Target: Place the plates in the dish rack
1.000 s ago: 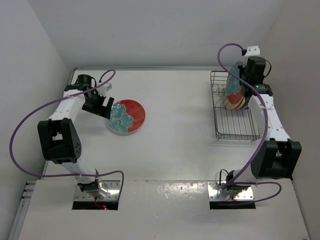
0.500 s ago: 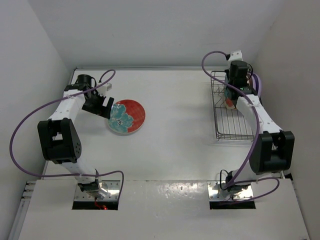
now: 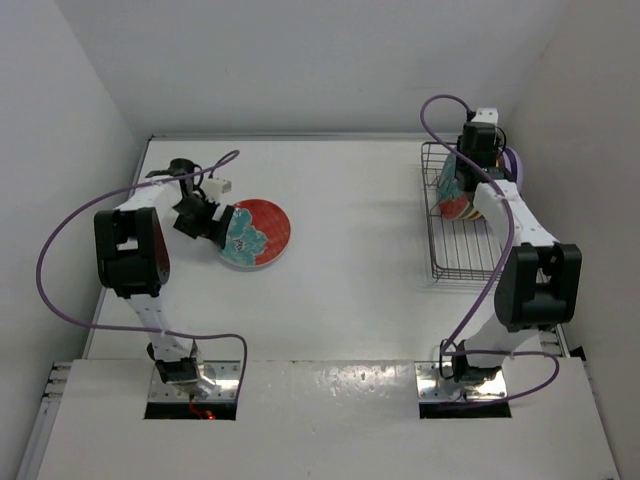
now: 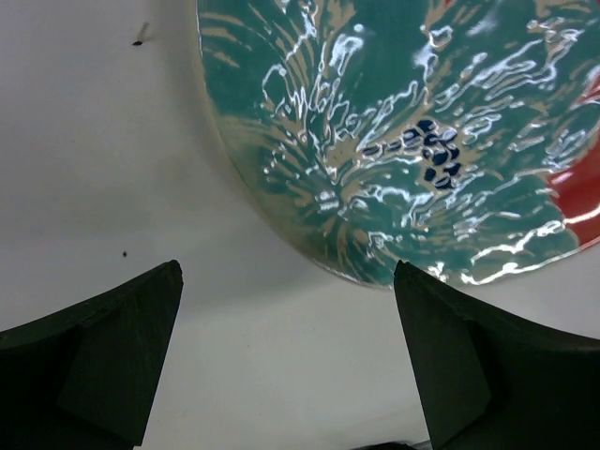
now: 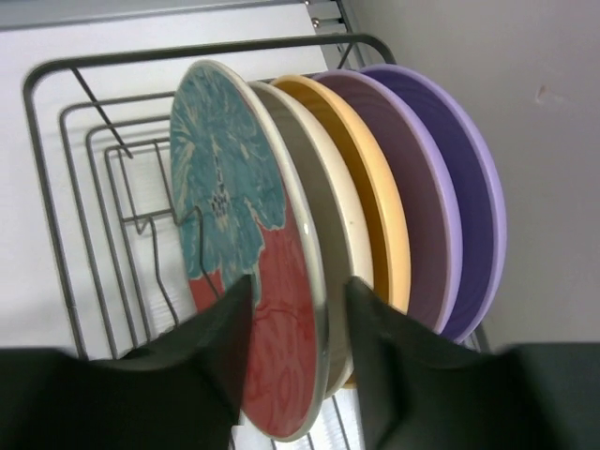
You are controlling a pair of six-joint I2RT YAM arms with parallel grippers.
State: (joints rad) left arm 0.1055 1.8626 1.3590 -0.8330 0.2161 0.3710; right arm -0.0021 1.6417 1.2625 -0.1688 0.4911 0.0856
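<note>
A red plate with a teal flower (image 3: 257, 233) lies flat on the table; in the left wrist view (image 4: 394, 141) it fills the top. My left gripper (image 3: 205, 220) (image 4: 286, 272) is open and empty, just short of its left rim. The wire dish rack (image 3: 465, 255) (image 5: 281, 44) holds several upright plates: a second red and teal plate (image 5: 234, 216) (image 3: 452, 190), a cream one (image 5: 330, 216), a yellow-orange one (image 5: 380, 206) and two lavender ones (image 5: 473, 187). My right gripper (image 3: 462, 175) (image 5: 298, 291) straddles the rim of the red and teal plate in the rack and is opening to let it go.
White walls stand close on the left, back and right of the table. The rack sits at the far right against the wall. Several rack slots nearer the arms (image 3: 465, 240) hold no plate.
My right gripper carried the red and teal plate from above the rack down into a slot beside the cream plate. My left gripper moved in closer to the plate on the table.
</note>
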